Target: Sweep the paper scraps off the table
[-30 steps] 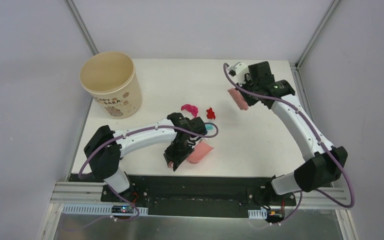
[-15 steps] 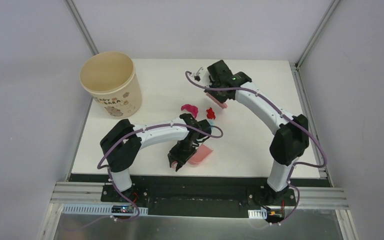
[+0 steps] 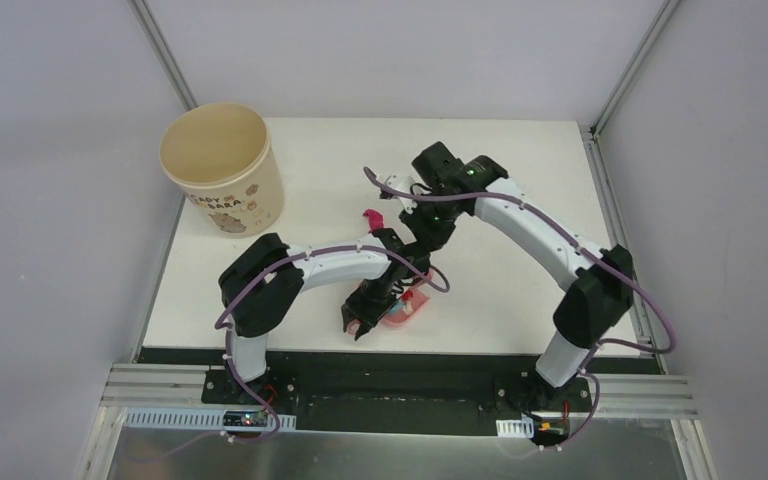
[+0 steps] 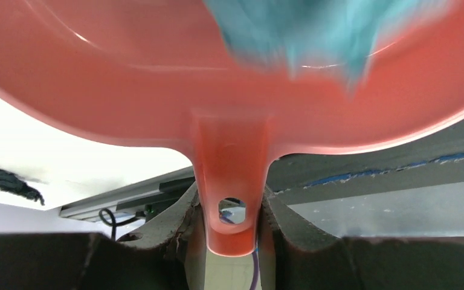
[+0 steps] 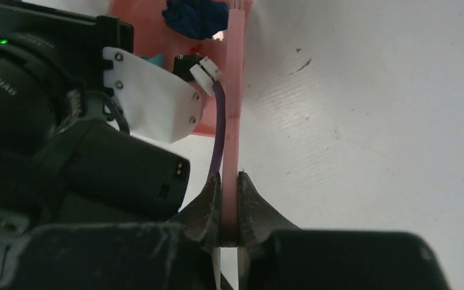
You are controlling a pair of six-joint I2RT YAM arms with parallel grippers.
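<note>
Right gripper [image 5: 229,205] is pinched tight on the thin pink hand brush [image 5: 234,90]. The brush's long axis runs straight out from the jaws, and a dark blue paper scrap [image 5: 194,17] sits at its far end, by the pink dustpan [image 5: 148,24]. Left gripper [image 4: 228,208] clamps the dustpan's handle, which points at the near edge, and a teal scrap [image 4: 302,30] lies inside the pan. A magenta scrap [image 3: 372,216] lies on the table [image 3: 520,290] just behind the left wrist. Both arms fold in toward mid-table, elbows out.
</note>
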